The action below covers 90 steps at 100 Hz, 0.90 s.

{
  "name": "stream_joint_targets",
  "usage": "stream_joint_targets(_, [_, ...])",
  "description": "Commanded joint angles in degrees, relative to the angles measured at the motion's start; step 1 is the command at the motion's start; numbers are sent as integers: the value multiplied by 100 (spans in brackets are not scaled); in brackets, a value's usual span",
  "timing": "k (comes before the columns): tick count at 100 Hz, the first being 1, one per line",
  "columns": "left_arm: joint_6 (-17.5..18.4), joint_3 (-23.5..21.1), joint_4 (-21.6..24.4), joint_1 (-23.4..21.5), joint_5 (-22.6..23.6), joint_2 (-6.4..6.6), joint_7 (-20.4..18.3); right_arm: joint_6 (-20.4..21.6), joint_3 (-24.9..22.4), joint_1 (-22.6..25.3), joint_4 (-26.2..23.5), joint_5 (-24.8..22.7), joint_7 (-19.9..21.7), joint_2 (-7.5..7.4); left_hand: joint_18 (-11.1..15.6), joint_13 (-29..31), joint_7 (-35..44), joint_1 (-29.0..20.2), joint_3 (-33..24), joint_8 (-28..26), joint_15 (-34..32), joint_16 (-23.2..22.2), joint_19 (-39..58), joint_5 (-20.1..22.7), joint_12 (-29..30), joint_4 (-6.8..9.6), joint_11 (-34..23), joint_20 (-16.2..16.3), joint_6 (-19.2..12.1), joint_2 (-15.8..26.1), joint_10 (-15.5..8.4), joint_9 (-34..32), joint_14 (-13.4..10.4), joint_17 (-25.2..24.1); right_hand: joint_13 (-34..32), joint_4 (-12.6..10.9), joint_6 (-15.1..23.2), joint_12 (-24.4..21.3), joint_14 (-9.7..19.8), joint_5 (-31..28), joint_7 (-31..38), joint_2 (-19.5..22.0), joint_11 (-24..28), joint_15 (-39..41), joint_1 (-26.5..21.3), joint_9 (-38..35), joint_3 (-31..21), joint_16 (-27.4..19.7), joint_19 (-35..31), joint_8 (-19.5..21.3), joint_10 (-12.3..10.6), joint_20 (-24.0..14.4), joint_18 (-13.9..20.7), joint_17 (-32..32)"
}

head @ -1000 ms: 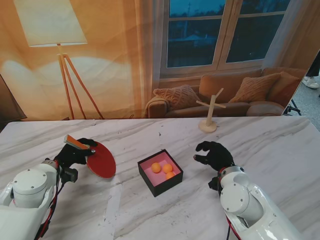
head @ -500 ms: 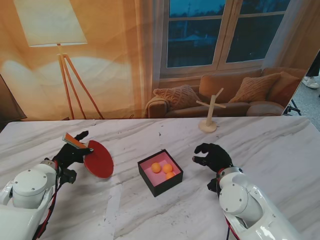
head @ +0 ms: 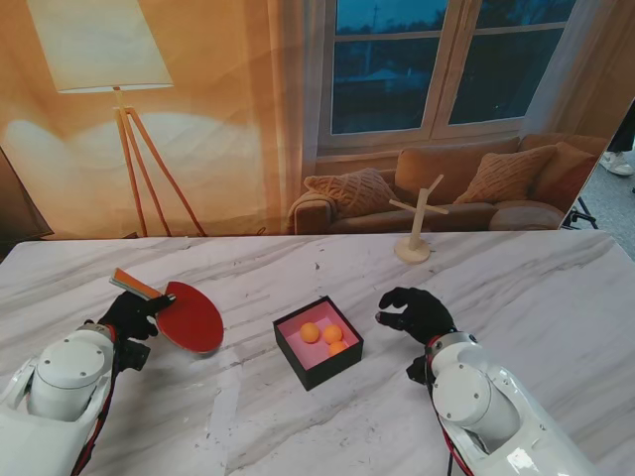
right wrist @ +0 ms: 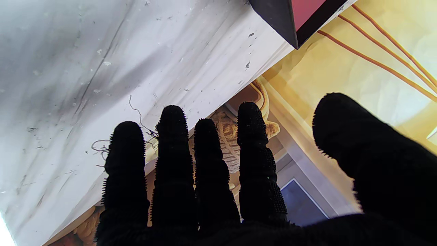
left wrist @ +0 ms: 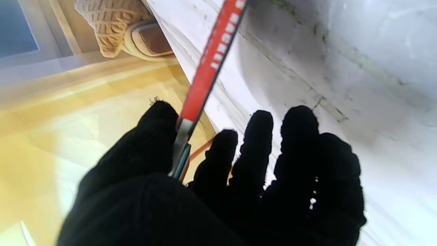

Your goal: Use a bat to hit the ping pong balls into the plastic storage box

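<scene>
Left hand (head: 134, 313), black-gloved, clamped on the handle of the red bat (head: 189, 317), its blade over the marble worktop (head: 516, 278) toward the left edge. Right hand (head: 417, 312), fingers spread and holding nothing, just beside the plastic storage box (head: 317, 341) at mid-worktop. Three orange ping pong balls (head: 325, 334) lie inside the box. A small wooden stand (head: 415, 233) sits at the far edge.

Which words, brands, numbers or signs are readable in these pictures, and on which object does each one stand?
White marks along the red edge of the bat in the left hand: a row of characters, with "RACKET" readable.
Plastic storage box, ping pong balls, right hand, wooden stand: no text visible.
Nothing else in any view can be quoted.
</scene>
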<state>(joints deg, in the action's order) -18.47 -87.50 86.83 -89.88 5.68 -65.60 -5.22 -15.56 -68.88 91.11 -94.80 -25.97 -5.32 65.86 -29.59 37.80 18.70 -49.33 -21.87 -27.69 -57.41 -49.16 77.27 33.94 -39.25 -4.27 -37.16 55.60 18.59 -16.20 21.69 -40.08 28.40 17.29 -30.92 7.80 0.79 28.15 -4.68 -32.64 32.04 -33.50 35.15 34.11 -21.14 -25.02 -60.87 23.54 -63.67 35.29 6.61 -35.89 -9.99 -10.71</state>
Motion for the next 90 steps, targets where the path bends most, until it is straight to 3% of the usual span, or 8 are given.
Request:
stream_joint_targets(1, [-20,9,-12,-78,125,-42,66,-9,22,2,-11,5,81,7,98,426,634,-989,-140,-512,-414,-54,275,384,-128,-56,-285,249,-228,46,25,-384,714,397,104,-263,-20,14,59,-69,-40,173,32,67,201,291,133,16,-83,-9,-35,-88,93,70])
stream_joint_targets(12, [-49,16,-27,-120,199,-76,237,-13,34,-5,-5,14,74,10,89,544,1953,-1597,100,-343,-523,24,337,467,-542,-83,-293,165,-468,-119,-24,-625,668,536,107,-273,-33,12,61,-74,-37,194,40,71,204,295,139,16,-84,-8,-32,-87,104,71])
stream_joint_targets(21, [-93,15,-41,-142,173,-114,373,-26,39,-3,-8,22,73,12,21,679,2485,-1597,102,-194,-624,21,423,575,-603,-95,-336,162,-485,-121,-3,-768,693,688,101,-277,-31,10,58,-75,-36,207,46,80,212,300,144,18,-89,-7,-31,-87,113,71])
stream_joint_targets(27, [-138,17,-49,-157,164,-125,405,-33,41,1,-12,27,77,11,-82,884,2704,-1450,171,-99,-771,7,555,688,-323,-84,-520,193,-440,-91,44,-901,734,915,108,-279,-32,10,60,-91,-29,216,51,82,218,299,146,18,-88,-5,-31,-86,118,70])
stream_joint_targets(37, [-290,59,-57,-170,278,-121,423,-42,44,-1,-10,29,81,11,-260,1090,2782,-1320,295,46,-786,74,640,920,-156,-60,-553,150,-300,-13,249,-1100,874,1201,94,-282,-37,9,45,-106,-22,236,60,93,223,286,146,21,-93,-3,-25,-87,121,67])
stream_joint_targets(50, [-407,123,-70,-187,449,-93,369,-61,44,0,-14,48,72,17,-309,1277,2814,-1205,381,99,-844,121,751,1100,-76,-52,-608,68,-314,149,272,-1254,873,1471,98,-287,-38,9,45,-111,-17,258,65,103,234,296,153,24,-100,-1,-23,-88,129,65])
stream_joint_targets(81, [-749,227,-110,-171,504,-122,466,25,17,9,1,46,17,24,-386,1107,2790,-1103,498,81,-721,193,632,1176,-7,-53,-579,-79,-264,427,324,-1186,971,1273,89,-296,-39,7,56,-101,-16,276,77,118,242,285,165,24,-113,-2,-18,-87,132,64])
stream_joint_targets(90, [-931,268,-110,-145,498,-120,420,32,14,12,4,50,7,27,-350,934,2230,-1073,742,72,-641,240,555,810,42,4,-515,-183,-26,583,377,-1001,982,1121,93,-297,-37,5,57,-108,-11,279,77,118,246,286,167,23,-116,-1,-23,-86,137,61])
